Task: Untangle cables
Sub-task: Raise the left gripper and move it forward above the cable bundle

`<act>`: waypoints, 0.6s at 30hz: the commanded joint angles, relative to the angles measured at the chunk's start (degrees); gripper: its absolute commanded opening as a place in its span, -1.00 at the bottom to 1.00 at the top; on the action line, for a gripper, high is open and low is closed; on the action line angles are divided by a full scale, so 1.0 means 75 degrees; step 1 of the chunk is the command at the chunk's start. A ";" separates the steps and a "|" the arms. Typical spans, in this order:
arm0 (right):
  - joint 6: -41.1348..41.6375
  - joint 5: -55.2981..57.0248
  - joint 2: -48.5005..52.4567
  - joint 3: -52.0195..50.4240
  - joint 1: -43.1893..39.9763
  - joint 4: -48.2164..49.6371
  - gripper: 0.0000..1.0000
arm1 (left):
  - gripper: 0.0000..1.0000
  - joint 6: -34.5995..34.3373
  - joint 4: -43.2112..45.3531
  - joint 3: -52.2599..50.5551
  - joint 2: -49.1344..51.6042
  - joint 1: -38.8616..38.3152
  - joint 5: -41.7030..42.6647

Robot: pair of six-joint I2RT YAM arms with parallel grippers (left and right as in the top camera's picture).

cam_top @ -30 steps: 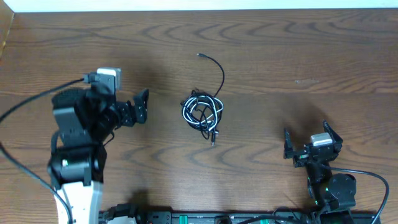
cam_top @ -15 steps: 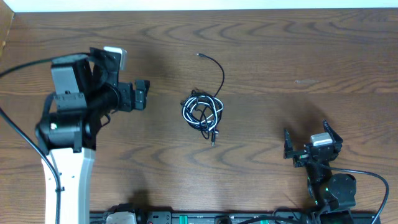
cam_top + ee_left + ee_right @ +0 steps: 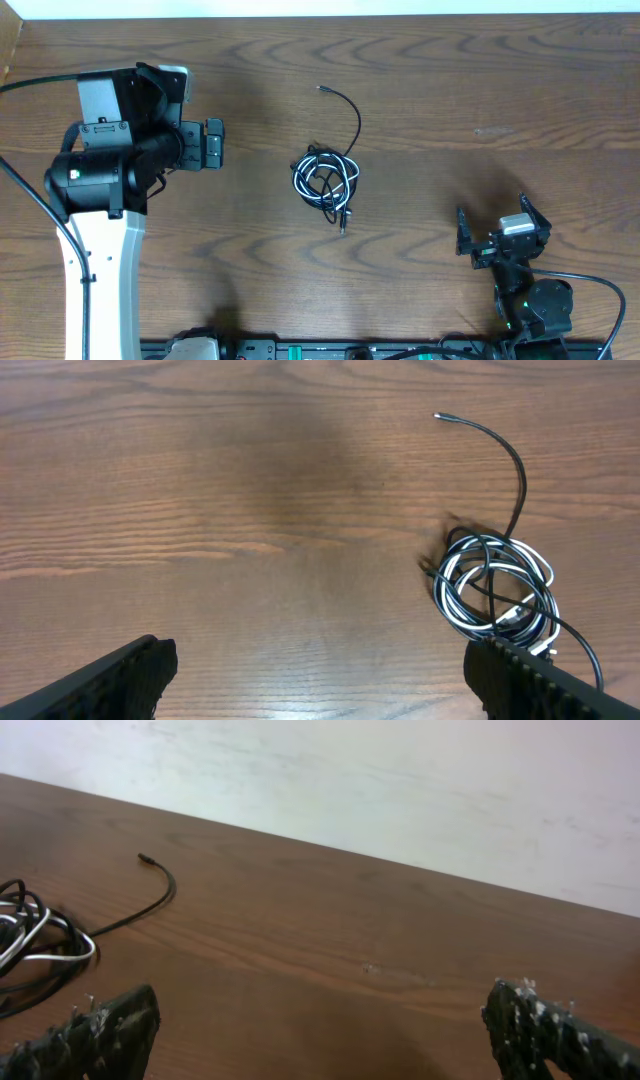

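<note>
The cables (image 3: 326, 180) lie as a small black and white coil in the middle of the wooden table, one black end arcing up to a plug tip (image 3: 321, 89). The same cables (image 3: 495, 585) fill the right of the left wrist view and the cables (image 3: 35, 940) sit at the left edge of the right wrist view. My left gripper (image 3: 213, 144) hovers open, left of the coil, apart from it, nothing between its fingers (image 3: 120, 680). My right gripper (image 3: 493, 228) hovers open at the front right, far from the coil, its fingers (image 3: 545, 1030) empty.
The left arm's white and black body (image 3: 100, 200) stands over the table's left side, with a thick black wire looping off to the left. The right arm's base (image 3: 535, 305) sits at the front edge. A pale wall (image 3: 400, 790) rises beyond the table's far edge.
The left arm has swung up and back, its gripper moving up and slightly left and turning level. The right arm and the cables have not moved.
</note>
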 commanded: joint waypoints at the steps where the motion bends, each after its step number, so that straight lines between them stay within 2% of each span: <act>1: -0.0055 0.0032 -0.0012 -0.0012 0.0050 -0.0041 0.99 | 0.96 -0.0090 -0.0032 0.0178 0.0015 -0.0023 -0.0020; 7: -0.0055 0.0032 -0.0012 -0.0012 0.0050 -0.0041 0.99 | 0.96 -0.0568 -0.0020 0.0178 0.0015 -0.0023 0.0009; 18: -0.0055 0.0032 -0.0012 -0.0012 0.0050 -0.0041 0.99 | 0.96 -0.0571 0.0026 0.0178 0.0029 -0.0023 0.0184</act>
